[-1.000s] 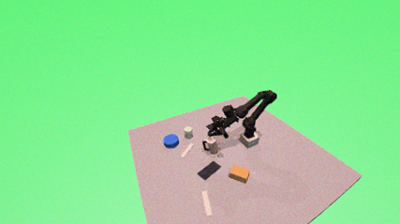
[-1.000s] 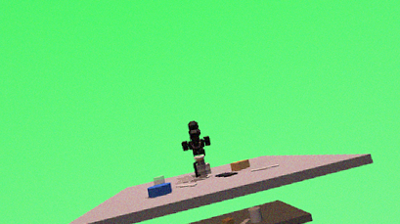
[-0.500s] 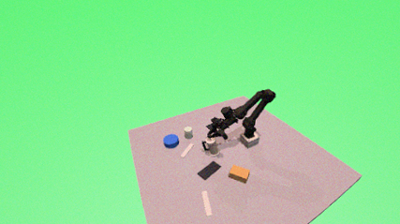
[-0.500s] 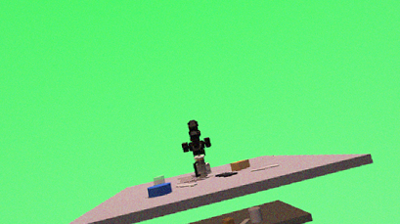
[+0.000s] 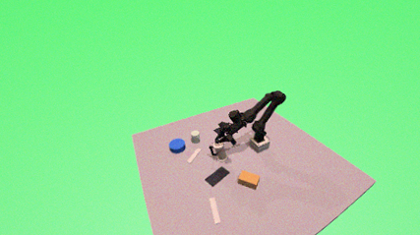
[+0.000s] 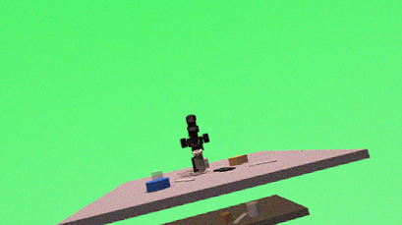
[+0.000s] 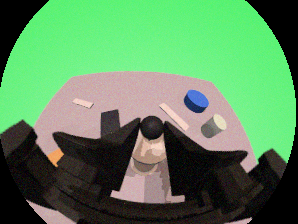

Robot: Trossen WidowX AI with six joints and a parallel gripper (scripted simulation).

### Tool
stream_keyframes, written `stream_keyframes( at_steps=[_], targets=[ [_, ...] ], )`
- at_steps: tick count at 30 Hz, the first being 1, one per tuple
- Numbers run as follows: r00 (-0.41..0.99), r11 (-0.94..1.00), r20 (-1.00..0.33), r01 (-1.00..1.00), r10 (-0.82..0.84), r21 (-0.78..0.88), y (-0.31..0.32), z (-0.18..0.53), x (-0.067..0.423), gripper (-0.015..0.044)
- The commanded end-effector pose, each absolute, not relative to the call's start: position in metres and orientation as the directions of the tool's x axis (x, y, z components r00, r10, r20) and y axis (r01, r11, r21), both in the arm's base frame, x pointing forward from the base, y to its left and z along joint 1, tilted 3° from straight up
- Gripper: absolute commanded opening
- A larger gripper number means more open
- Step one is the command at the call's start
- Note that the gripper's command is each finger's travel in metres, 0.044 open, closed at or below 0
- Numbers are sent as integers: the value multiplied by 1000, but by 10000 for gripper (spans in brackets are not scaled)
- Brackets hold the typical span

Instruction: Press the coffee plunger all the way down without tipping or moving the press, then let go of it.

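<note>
Green backdrop, grey table (image 5: 317, 183): my gripper (image 7: 152, 122) pinches the plunger knob (image 7: 152, 125).
Press (image 5: 220, 153) stands upright directly beneath my fingers.

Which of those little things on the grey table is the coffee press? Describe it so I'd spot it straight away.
Start at the black arm on the grey table and follow it down to its gripper. The coffee press is the small pale cylinder directly beneath, its black knob pinched between the fingers. Unlike the lone pale cup nearby, it has a dark side handle.
</note>
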State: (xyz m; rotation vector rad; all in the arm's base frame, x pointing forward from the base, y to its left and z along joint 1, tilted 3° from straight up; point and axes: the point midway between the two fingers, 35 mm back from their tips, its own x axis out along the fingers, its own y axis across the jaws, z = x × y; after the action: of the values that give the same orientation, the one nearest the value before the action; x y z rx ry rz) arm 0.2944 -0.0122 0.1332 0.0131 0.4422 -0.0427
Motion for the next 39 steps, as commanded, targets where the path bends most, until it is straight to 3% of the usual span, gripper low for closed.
stream_keyframes(
  at_steps=[1, 22, 34, 39],
  targets=[
    [895, 999, -445, 41, -37, -2, -12, 129, 295, 113],
    [901, 999, -431, 44, -38, 3, -12, 133, 297, 113],
    [901, 999, -431, 44, -38, 3, -12, 133, 297, 428],
    [901, 999, -432, 44, -38, 3, -12, 138, 295, 440]
  ],
)
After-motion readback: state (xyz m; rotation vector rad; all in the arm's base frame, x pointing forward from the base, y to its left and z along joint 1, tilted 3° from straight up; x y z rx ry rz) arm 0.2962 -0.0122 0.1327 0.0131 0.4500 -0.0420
